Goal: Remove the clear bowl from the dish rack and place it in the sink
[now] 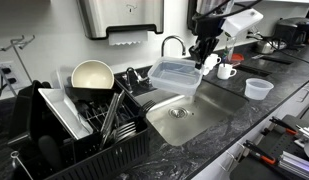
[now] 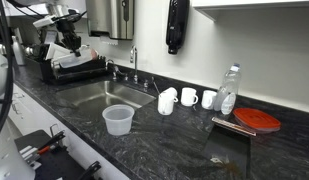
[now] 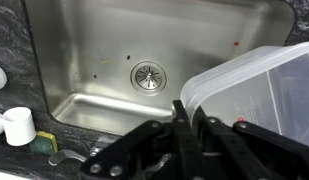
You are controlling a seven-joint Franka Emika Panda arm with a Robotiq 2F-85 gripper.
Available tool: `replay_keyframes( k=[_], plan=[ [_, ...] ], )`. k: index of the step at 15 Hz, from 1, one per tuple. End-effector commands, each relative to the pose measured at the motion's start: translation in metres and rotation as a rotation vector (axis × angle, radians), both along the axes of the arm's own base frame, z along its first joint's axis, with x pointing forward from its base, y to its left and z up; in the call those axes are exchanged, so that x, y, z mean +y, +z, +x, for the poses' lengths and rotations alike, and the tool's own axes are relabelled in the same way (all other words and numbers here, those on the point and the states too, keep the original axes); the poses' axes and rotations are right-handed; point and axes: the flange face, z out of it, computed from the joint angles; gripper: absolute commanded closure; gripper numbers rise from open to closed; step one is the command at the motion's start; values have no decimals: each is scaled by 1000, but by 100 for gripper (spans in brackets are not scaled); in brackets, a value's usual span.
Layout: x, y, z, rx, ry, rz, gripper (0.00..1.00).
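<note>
Wrist view has the gripper (image 3: 189, 112) coming in from the bottom edge, its fingers pressed together on the rim of the clear bowl (image 3: 259, 95), which fills the lower right of that picture. Beyond the bowl lies the sink (image 3: 84, 45) with its round drain (image 3: 148, 76) uncovered. In an exterior view the clear bowl (image 1: 174, 76) hangs in the air, clear of the rack (image 1: 54, 135), over the sink's back corner (image 1: 189, 120) just below the faucet (image 1: 172, 42). The gripper (image 1: 204, 60) pinches the bowl's edge on the side away from the rack. A cream bowl (image 1: 92, 75) stands in the rack. White mugs (image 1: 226, 70) and a small cup (image 1: 258, 88) sit on the counter past the sink.
</note>
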Motion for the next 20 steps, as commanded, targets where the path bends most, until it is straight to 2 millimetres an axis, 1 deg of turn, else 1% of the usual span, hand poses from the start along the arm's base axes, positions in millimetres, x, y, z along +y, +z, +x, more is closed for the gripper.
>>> replay_keyframes(
  k=[1,2,9,10,12,15,18,20],
  plan=[
    [-1,-6,-7,-7,-66,45,97],
    [2,-7,-5,13,-36,14,90],
    [2,-8,-5,10,-56,19,90],
    [2,-8,-5,10,-56,20,97],
    [-2,-15,-2,18,-94,66,97],
    [-20,-28,7,18,-186,99,97],
    [-43,-51,17,50,-262,129,97],
    [-55,-70,20,81,-288,142,97]
  ],
)
